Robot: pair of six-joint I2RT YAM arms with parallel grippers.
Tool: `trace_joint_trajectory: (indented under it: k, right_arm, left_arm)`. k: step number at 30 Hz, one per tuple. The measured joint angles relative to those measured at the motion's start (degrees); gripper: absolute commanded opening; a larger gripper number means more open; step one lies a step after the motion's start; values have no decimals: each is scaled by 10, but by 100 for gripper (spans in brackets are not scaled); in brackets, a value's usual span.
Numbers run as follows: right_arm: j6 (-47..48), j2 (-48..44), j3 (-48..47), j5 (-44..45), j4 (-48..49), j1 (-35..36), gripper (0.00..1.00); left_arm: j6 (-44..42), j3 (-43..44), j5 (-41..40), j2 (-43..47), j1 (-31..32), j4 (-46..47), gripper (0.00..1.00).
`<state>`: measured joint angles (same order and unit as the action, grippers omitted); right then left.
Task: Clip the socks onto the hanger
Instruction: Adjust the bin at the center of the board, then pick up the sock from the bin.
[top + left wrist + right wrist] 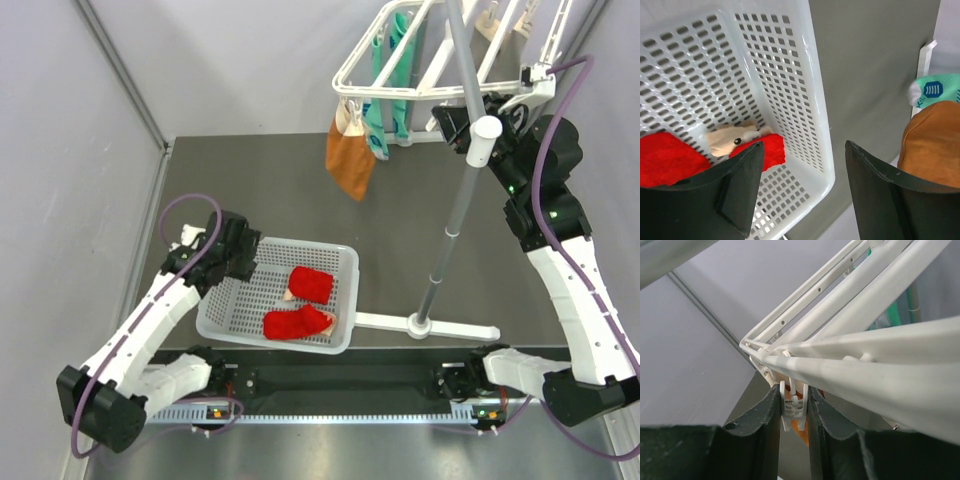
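Observation:
Two red socks with tan toes [310,284] [298,322] lie in the white perforated basket [300,245]. My left gripper [238,252] is open and empty above the basket's left end. In the left wrist view it [802,150] hangs over the basket's corner, with one red sock [767,150] just beyond the left finger. The white hanger frame [420,88] sits on a grey pole [455,215]. Mint-green socks [385,75] hang from it. My right gripper [452,122] is under the frame, shut on a white dangling clip [794,405].
An orange-brown sock [350,155] hangs from the frame's near left corner, and beige socks [490,20] hang at the far right. The pole's white foot [430,325] lies right of the basket. Grey walls close in the left, back and right.

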<state>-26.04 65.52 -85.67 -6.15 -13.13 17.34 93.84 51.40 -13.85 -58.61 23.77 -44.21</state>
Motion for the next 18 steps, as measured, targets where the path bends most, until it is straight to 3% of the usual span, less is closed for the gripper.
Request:
trace_joint_trajectory:
  k: [5,12,18]
  right_arm:
    - [0,0,2,0,2,0,0]
    - [-1,1,2,0,3,0,0]
    - [-1,0,2,0,2,0,0]
  left_arm:
    - [-5,9,-47,7,25,-48,70]
    - [29,20,-59,-87,120,-84,72]
    - [69,1,-44,-109,123,-83,70]
